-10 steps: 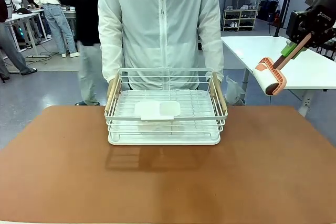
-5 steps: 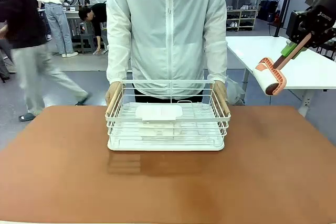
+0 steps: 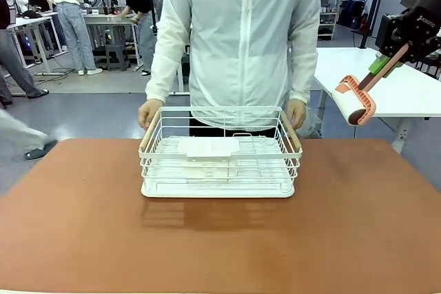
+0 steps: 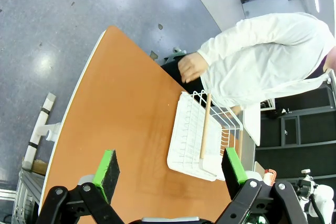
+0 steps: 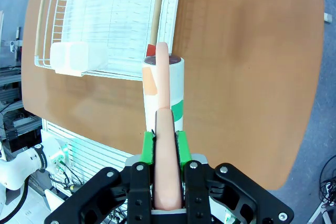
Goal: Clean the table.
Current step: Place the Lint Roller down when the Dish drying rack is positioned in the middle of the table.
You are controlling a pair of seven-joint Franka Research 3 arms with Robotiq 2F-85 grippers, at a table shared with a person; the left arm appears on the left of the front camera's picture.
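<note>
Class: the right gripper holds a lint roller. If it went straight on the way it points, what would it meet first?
Probably the table, just beside the wire basket; the lint roller in the right gripper would touch first. Depth is uncertain.

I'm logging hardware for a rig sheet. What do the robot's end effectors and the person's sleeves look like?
The right end effector and left end effector are black linkages with bright green pads on the fingertips. The person wears long white sleeves on a zipped jacket.

Terracotta table (image 3: 358,225) with one obstacle.
White wire basket (image 3: 220,153) blocks far centre; bare tabletop in front and on both sides.
</note>
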